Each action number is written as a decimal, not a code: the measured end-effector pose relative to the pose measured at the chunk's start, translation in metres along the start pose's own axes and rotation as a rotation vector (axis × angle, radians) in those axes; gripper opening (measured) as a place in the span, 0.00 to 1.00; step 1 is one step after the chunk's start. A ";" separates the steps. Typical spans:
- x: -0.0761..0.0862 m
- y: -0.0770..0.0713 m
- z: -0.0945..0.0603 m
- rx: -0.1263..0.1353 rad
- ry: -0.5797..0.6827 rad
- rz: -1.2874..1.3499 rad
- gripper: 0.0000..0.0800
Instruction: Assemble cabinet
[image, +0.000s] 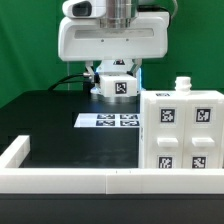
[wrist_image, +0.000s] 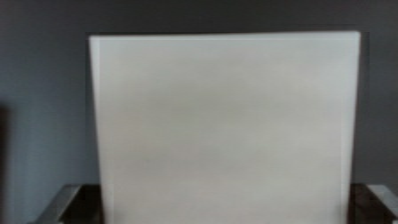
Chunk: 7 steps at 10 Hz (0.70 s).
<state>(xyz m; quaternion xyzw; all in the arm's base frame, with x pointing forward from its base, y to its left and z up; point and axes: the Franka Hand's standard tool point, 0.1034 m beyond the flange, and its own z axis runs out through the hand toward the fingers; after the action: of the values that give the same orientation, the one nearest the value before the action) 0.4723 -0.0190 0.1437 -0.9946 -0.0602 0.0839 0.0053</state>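
Note:
The large white cabinet body (image: 181, 133) stands on the black table at the exterior view's right, with several marker tags on its front and a small knob on top. My gripper (image: 117, 80) is above the front part of the table, shut on a smaller white cabinet piece (image: 119, 87) that bears a tag. In the wrist view this piece (wrist_image: 222, 110) is a flat white face that fills most of the picture. My gripper (wrist_image: 222, 205) shows only as dark fingers (wrist_image: 68, 202) at both edges of the piece, pressed against its sides.
The marker board (image: 108, 121) lies flat in the middle of the table, farther back than the held piece. A low white rail (image: 70, 180) edges the table's front and left side. The cabinet body stands against the front rail.

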 end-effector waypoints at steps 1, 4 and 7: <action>0.011 -0.011 -0.009 -0.005 0.021 -0.002 0.70; 0.029 -0.042 -0.027 -0.011 0.017 0.039 0.70; 0.064 -0.071 -0.054 -0.021 0.004 0.084 0.70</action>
<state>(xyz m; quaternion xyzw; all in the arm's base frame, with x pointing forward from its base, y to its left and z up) 0.5352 0.0592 0.1879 -0.9964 -0.0193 0.0815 -0.0084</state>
